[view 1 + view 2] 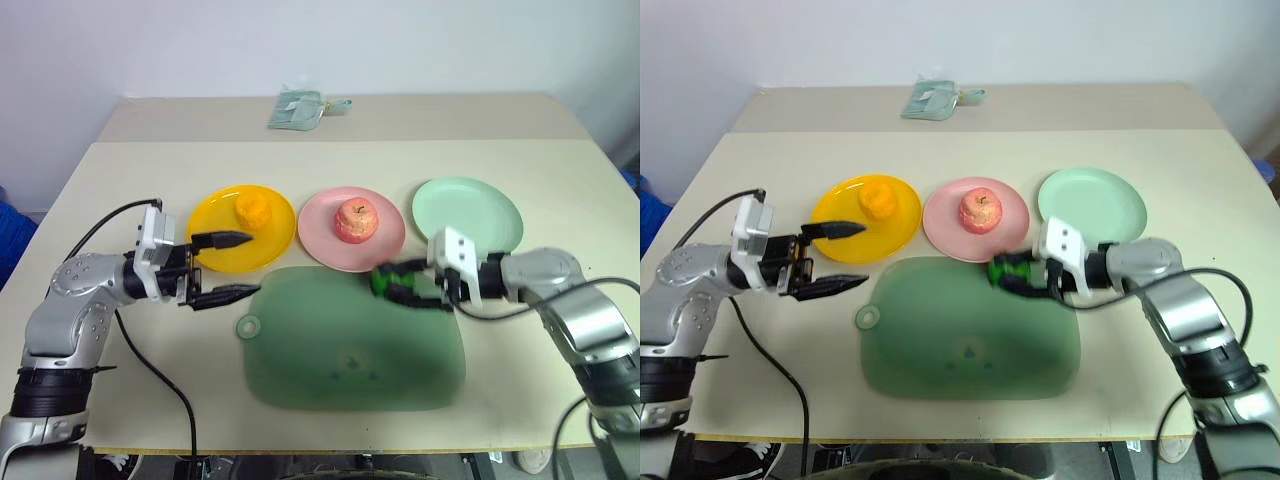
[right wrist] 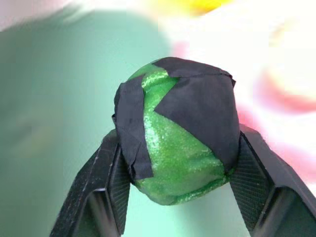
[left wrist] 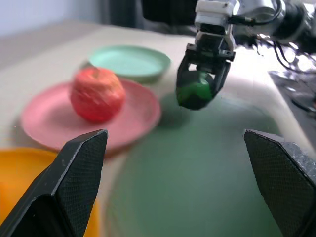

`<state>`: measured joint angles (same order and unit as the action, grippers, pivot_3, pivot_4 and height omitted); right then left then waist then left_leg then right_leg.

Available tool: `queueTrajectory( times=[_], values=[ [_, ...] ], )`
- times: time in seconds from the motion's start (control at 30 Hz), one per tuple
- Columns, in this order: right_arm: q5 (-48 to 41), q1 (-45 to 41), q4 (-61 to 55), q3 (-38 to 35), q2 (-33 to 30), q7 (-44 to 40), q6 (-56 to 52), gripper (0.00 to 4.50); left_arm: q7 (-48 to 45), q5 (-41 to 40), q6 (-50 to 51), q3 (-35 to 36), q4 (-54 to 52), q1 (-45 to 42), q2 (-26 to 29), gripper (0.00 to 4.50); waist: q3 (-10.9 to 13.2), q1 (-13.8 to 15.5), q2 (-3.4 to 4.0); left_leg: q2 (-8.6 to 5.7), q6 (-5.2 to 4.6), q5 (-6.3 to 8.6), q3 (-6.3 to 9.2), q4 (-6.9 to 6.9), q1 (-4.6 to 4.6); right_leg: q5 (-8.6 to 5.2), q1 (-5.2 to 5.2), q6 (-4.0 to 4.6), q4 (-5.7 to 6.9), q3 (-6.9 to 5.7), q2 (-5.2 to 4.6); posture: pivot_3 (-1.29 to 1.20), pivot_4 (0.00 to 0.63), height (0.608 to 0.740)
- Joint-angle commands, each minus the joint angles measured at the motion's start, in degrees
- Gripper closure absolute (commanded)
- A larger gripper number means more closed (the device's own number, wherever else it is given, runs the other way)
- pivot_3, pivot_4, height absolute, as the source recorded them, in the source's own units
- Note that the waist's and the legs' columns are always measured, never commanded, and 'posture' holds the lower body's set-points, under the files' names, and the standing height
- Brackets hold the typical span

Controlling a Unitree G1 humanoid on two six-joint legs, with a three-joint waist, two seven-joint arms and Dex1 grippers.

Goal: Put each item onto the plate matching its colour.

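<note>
Beige table [image 1: 560, 180] is carrying three plates; right end effector [image 1: 400, 287] is gripping the green ball [image 1: 385, 281] over the mat [image 1: 350, 345], probably bound for the mint plate [image 1: 467, 213] near the far-right corner; left end effector [image 1: 225, 268] is waiting wide

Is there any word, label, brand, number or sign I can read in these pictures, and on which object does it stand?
None can be read. The round yellow, pink and mint green plastic plates, the translucent dark green mat and the green-and-black ball carry no writing; the folded pale green cloth is too small to tell.
</note>
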<state>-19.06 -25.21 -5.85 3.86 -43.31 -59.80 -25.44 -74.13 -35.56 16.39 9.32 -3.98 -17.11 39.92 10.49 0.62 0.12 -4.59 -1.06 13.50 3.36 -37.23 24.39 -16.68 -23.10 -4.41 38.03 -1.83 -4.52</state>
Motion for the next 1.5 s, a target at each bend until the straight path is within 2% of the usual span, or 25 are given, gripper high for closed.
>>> queueTrajectory(
  times=[0.03,0.1,0.23,0.43,0.47,0.5,0.57,0.73,0.93,1.07,1.17,1.5],
  values=[
    [2.86,-6.75,10.28,-5.12,1.71,8.84,1.03,1.82,1.89,1.01,-2.33,0.59,0.00,-0.57,-0.83,0.00,0.00,0.02,0.00,0.00,0.02,-0.01,0.00,0.02,0.00,0.00,0.00,0.00,0.00,0.00,0.01,0.00,0.150,0.738],
    [7.23,-8.98,15.51,-4.28,1.63,12.62,4.40,1.82,1.81,0.82,-2.10,0.24,-0.22,-0.36,-0.92,0.00,-0.01,0.15,-0.01,-0.01,0.38,-0.22,-0.01,0.09,0.02,0.00,-0.04,0.00,-0.02,0.00,0.01,0.00,0.150,0.738],
    [12.07,-12.35,24.05,-3.91,2.76,19.09,7.61,1.82,0.91,-0.94,-0.07,0.26,-1.08,0.12,-0.71,0.00,-0.01,-0.04,-0.01,-0.01,0.39,-0.23,-0.03,0.12,0.03,-0.01,-0.04,0.01,-0.03,0.00,0.01,0.00,0.150,0.738],
    [15.18,-12.10,27.23,-2.14,2.32,18.34,9.09,1.82,-0.90,-4.13,3.51,0.91,-3.68,1.95,0.34,0.00,0.01,-0.58,0.01,0.00,0.42,-0.26,-0.05,0.12,0.01,0.00,-0.07,0.01,0.04,0.01,0.04,0.00,0.150,0.738],
    [15.32,-11.94,27.11,-2.19,2.32,18.25,9.23,1.25,-0.72,-3.98,3.40,0.87,-3.90,2.08,0.23,0.00,0.01,-0.60,0.01,0.00,0.42,-0.26,-0.05,0.12,0.01,0.00,-0.07,0.01,0.04,0.02,0.04,0.00,0.150,0.738],
    [16.04,-12.02,27.31,-2.08,2.35,18.91,9.53,0.98,-0.50,-3.91,3.52,0.83,-3.98,2.10,0.10,0.00,0.01,-0.59,0.01,0.00,0.42,-0.26,-0.05,0.12,0.01,0.00,-0.07,0.01,0.04,0.02,0.04,0.00,0.150,0.738],
    [15.80,-13.23,26.79,-3.39,3.37,20.41,10.91,0.07,-0.39,-3.55,3.11,0.83,-3.72,2.03,-0.12,0.00,0.01,-0.59,0.01,0.00,0.41,-0.26,-0.05,0.11,0.01,0.00,-0.06,0.01,0.05,0.02,0.04,0.00,0.150,0.738],
    [2.12,-14.75,17.82,-10.43,7.81,14.36,7.83,0.07,-0.60,-2.95,1.92,0.96,-2.72,1.99,-0.47,0.00,0.01,-1.22,0.03,0.01,0.42,-0.26,-0.04,0.13,0.01,0.00,-0.07,0.00,0.06,0.02,0.06,0.00,0.150,0.738],
    [-11.88,-5.49,-1.77,-10.60,6.56,1.44,2.61,0.07,-0.35,-2.28,0.42,1.21,-1.71,1.76,-0.63,0.00,-0.01,-0.79,-0.02,0.01,0.28,-0.18,-0.01,0.11,0.01,0.00,0.00,0.00,0.02,0.01,0.05,0.00,0.150,0.738],
    [-15.76,0.90,-9.06,-9.58,2.68,-7.12,1.95,0.07,0.14,-1.99,-0.22,1.95,-1.86,2.16,-0.16,0.00,0.00,-0.13,0.01,0.01,-0.01,-0.01,-0.01,0.02,0.00,0.00,0.01,0.00,0.02,0.02,0.03,0.00,0.150,0.738],
    [-15.75,3.42,-9.96,-8.71,0.24,-11.94,3.81,0.07,0.36,-1.82,-0.14,1.96,-2.71,2.72,0.43,0.00,0.00,0.00,0.00,0.02,-0.01,0.00,-0.01,0.05,0.00,0.00,0.00,0.00,0.01,0.02,0.03,0.00,0.150,0.738],
    [-12.10,4.38,-9.09,-7.48,0.22,-10.65,6.64,0.07,1.12,-2.26,0.77,1.26,-3.98,3.33,0.47,0.00,0.00,0.14,0.00,0.03,0.00,-0.01,-0.01,0.03,-0.01,0.00,0.01,0.00,0.01,0.02,0.02,0.00,0.150,0.738]
  ],
)
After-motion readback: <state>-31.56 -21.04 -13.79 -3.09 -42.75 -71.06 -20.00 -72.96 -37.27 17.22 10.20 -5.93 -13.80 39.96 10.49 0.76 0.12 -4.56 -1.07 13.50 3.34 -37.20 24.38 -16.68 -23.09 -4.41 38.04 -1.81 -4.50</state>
